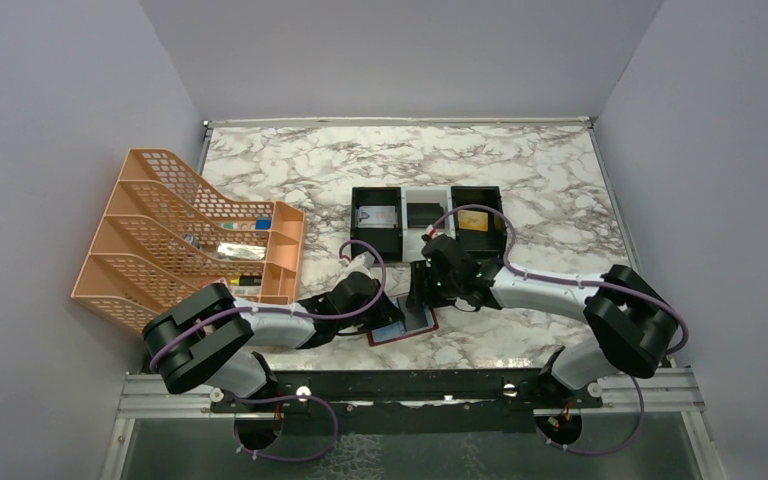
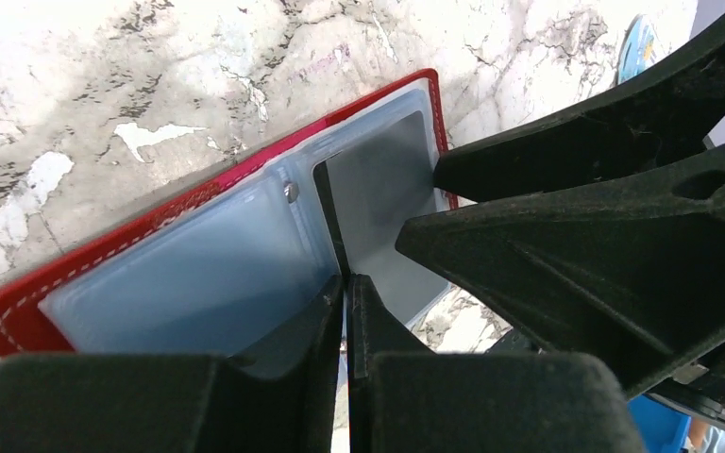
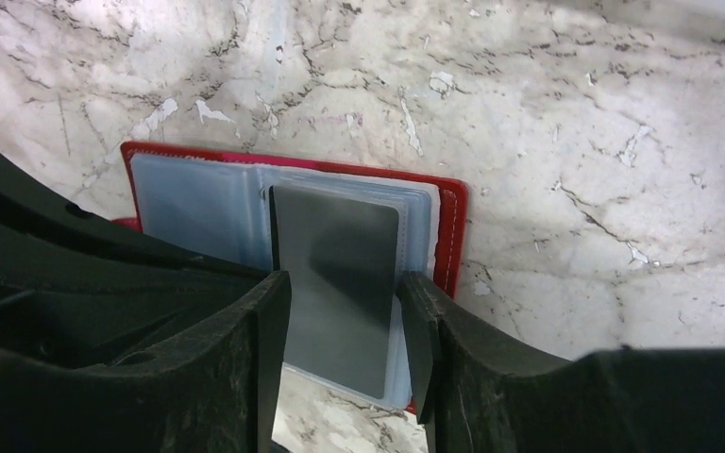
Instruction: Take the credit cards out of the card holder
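Item one: card holder [image 1: 400,336] [image 2: 198,274] [image 3: 198,203]. We record a flat bifold lying open on the marble-patterned surface [image 1: 520,180], toward the near edge and about midway between left and right, just on the near side of the tray [image 1: 426,188]. It has a red stitched border and two pale blue, cloudy plastic panels inside. A small metal stud sits by the central fold.

Item two: dark card [image 3: 340,274] [image 2: 378,189]. It is grey-black with rounded corners, and lies over the holder's right-hand panel. Its near end reaches almost to the panel's near edge.

Item three: cards in the tray. We see a silvery card [image 1: 380,215] in the left compartment, a black card [image 1: 422,212] in the middle one and a gold card [image 1: 473,222] in the right one.

Item four: left arm [image 1: 260,325]. It lies low, reaching rightward to the holder. The jaws of the left gripper [image 2: 346,283] are closed almost together on a thin leaf at the holder's central fold.

Item five: right arm [image 1: 550,285]. It reaches leftward, with its wrist above the holder. The right gripper [image 3: 346,283] points down at the right panel. Its jaws stand part-way apart, just over the dark card at its two long edges, one finger to each side.

Item six: orange file rack [image 1: 180,230]. It stands at the far left, well apart from the holder.
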Tool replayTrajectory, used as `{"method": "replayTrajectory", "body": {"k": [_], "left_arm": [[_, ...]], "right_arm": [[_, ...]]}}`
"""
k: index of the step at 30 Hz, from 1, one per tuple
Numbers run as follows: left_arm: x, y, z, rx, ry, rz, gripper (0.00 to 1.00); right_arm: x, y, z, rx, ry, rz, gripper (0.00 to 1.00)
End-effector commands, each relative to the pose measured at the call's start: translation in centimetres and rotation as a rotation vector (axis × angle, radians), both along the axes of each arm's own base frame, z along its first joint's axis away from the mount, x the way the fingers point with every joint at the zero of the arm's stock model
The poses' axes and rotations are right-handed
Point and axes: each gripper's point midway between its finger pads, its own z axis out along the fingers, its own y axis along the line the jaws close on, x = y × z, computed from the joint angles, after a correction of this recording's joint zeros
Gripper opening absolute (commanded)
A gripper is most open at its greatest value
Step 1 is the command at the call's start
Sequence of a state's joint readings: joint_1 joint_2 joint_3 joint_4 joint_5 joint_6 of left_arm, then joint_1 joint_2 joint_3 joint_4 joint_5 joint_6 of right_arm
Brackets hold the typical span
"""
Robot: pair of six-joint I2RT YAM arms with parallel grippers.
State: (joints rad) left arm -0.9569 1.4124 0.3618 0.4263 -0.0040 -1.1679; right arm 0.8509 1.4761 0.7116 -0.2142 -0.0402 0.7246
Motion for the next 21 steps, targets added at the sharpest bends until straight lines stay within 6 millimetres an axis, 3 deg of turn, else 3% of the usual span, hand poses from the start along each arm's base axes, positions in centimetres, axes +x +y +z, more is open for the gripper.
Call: {"method": "replayTrajectory", "body": {"k": [1,4,15,21], "left_arm": [[-0.1,-0.5,0.2,-0.010,-0.008,-0.018,0.10],[-0.2,0.0,0.0,-0.006,-0.008,-0.007,0.12],[-0.2,1.6,-1.3,0.035,0.021,0.048,0.33],[0.2,1.5,-1.6,0.043,0.027,0.063,0.34]], "right_arm": [[-0.2,-1.7,-2.1,-0.175,-0.010,-0.006,0.49],[-0.3,-1.9,-2.6,-0.221,-0.017,0.004,0.48],[-0.7,-1.4,-3.0,-0.229,-0.012,0.036,0.29],[-1.3,-1.1,-3.6,-0.203,0.012,0.048,0.19]]}}
